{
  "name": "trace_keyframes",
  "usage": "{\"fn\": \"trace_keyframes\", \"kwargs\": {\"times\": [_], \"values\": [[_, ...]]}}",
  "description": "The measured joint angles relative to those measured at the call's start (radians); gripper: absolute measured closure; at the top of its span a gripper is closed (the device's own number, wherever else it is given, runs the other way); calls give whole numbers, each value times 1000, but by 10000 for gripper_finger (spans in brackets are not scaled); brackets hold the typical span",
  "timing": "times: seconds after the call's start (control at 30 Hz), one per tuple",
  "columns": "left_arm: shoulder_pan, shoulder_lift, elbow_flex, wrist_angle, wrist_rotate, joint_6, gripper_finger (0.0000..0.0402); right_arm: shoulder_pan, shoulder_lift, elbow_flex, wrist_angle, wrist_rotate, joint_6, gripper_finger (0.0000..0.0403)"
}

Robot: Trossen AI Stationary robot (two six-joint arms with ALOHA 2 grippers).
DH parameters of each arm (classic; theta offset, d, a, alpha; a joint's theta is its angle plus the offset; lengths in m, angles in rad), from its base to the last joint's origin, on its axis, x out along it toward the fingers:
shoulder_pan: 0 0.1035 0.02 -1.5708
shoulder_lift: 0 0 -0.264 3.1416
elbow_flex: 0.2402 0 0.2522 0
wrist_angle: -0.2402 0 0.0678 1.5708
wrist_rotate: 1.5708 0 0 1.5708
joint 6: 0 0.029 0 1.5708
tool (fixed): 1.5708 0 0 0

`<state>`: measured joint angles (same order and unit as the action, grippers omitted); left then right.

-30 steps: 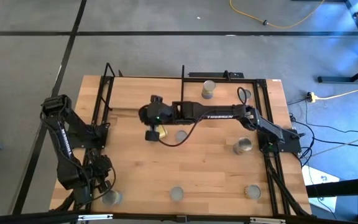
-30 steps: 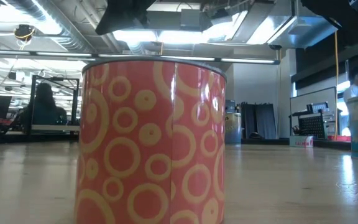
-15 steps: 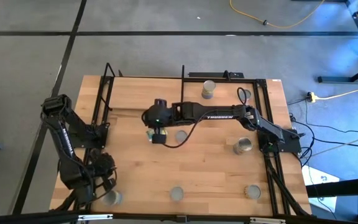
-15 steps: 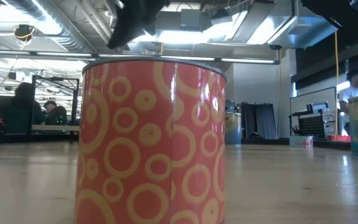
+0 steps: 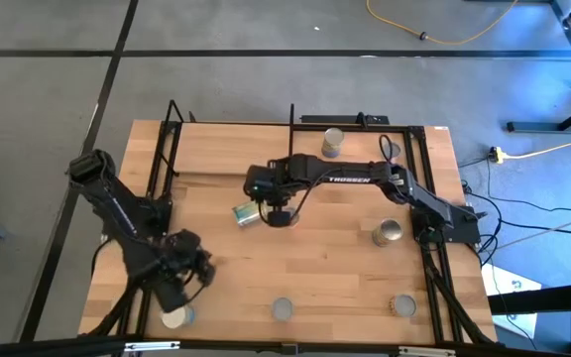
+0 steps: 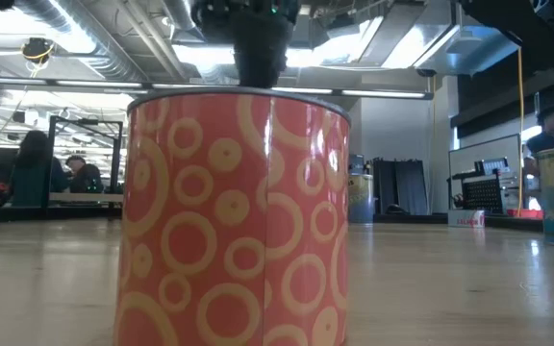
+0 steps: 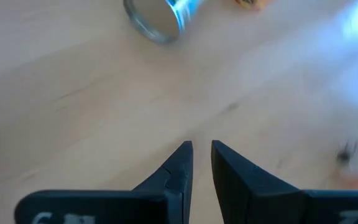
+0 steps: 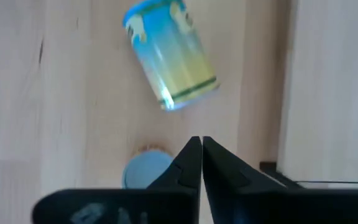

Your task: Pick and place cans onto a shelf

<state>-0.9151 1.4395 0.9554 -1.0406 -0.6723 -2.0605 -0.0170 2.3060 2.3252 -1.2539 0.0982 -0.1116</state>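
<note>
A blue-and-yellow can (image 8: 169, 56) lies on its side on the table (image 5: 345, 268), just left of my right gripper (image 8: 199, 142), which is shut and points steeply down at mid-table (image 5: 278, 211). An upright can's grey top (image 8: 145, 173) shows right beside its fingertips. The shelf (image 5: 231, 149), a light board in black rods, sits at the far left. My left gripper (image 5: 194, 270) hangs near the table's near left; its fingers (image 7: 202, 146) stand a narrow gap apart with nothing between, and a tipped can (image 7: 160, 15) shows far ahead of them. My right gripper's shut fingertips (image 8: 191, 152) stand from above beside the rim of the upright can's top (image 8: 160, 163). One finger hides part of that top, and I cannot tell whether they touch it.
More upright cans stand at the far edge (image 5: 332, 142), at the right (image 5: 389, 233), and along the near edge (image 5: 176, 317), (image 5: 283, 309), (image 5: 402, 305). An orange-red ringed can (image 6: 234, 216) fills the low view. Black frame rods (image 5: 426, 198) run along the right side.
My right gripper has drawn back toward the table's right edge and tipped more steeply down. The blue-and-yellow can, before partly under it, now lies in full view on its side to its left. My left gripper has swung from the near left corner toward the table's middle and rolled.
</note>
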Motion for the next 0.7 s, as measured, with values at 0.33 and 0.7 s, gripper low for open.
{"fn": "trace_keyframes", "kwargs": {"times": [0.33, 0.7], "values": [[193, -39, 0, 36, 31, -122, 359, -40, 1, -66, -9, -14, -111, 397], [355, -115, 0, 12, 189, 0, 392, -37, 1, -66, -8, -13, -136, 392]]}}
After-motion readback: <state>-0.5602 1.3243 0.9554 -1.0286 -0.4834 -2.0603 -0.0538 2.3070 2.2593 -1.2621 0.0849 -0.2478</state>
